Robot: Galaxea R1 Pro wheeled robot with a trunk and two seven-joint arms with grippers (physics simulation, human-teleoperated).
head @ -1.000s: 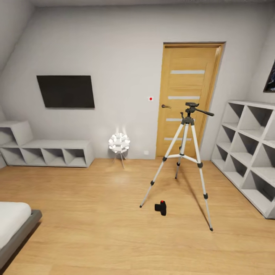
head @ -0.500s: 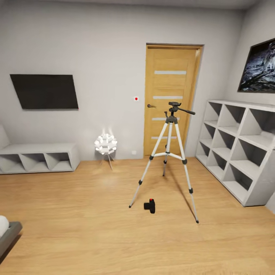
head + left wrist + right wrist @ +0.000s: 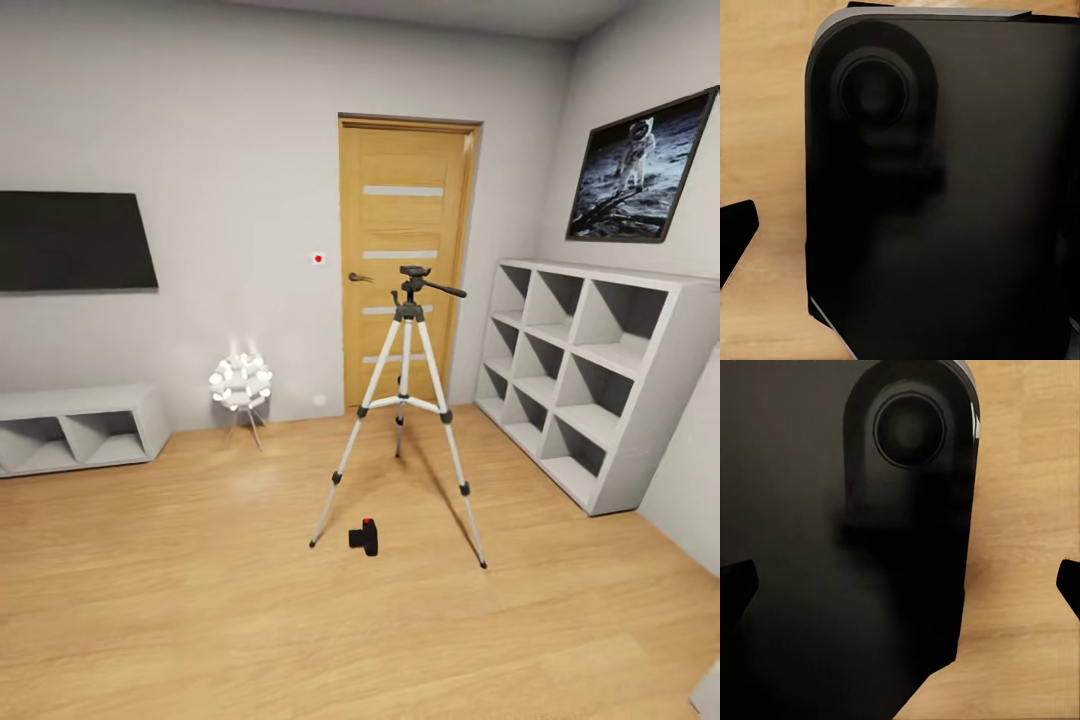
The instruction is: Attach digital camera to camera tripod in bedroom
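Two things matter here, and both stand ahead of the robot on the light wood floor of the bedroom. The digital camera lies on the floor between the two front feet of the camera tripod, nearer the tripod's left front foot, its red dot up and its lens seemingly pointing left, though it is too small to be sure. The tripod stands upright in front of the oak door, its black head well above the camera and its pan handle reaching toward the grey cube shelf.

The camera sits almost dead centre ahead, so neither arm looks clearly nearer; the judgement is that the robot must first drive closer and then reach down to floor level. In each wrist view a dark body part of the robot blocks most of the frame, and whether either hand is wide or narrow cannot be told
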